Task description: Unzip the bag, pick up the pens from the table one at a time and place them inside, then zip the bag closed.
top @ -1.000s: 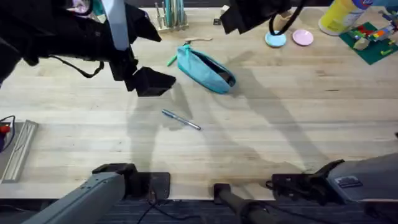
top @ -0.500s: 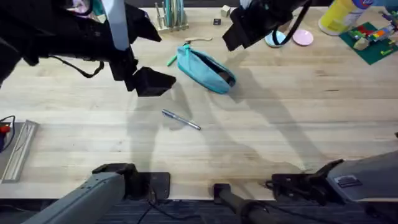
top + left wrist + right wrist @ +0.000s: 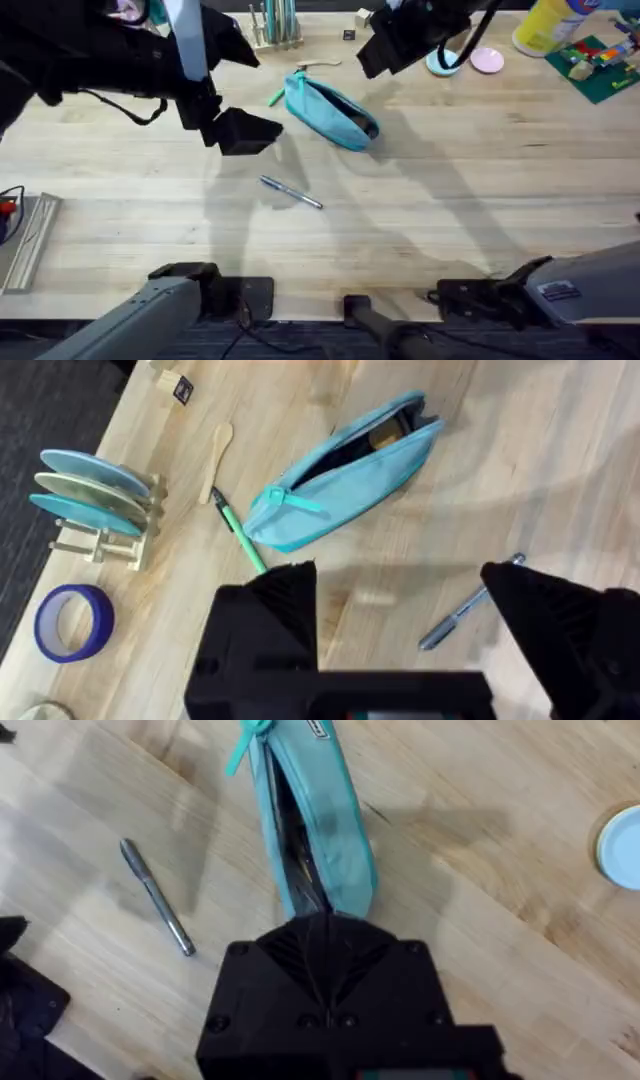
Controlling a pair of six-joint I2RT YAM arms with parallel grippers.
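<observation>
The table (image 3: 480, 200), a pale plank-grained wood surface, carries the bag (image 3: 330, 112), a teal soft fabric pouch lying unzipped at far centre. The left gripper (image 3: 400, 610) hovers with fingers spread wide; the right gripper (image 3: 325, 955) hangs above the bag's end, fingers pressed together. The silver pen (image 3: 291, 192), a slim metal cylinder, lies mid-table; the green pen (image 3: 238, 532) rests against the bag's zipper end. Risk: smooth round pens likely roll or slip, and limp fabric may collapse the opening.
</observation>
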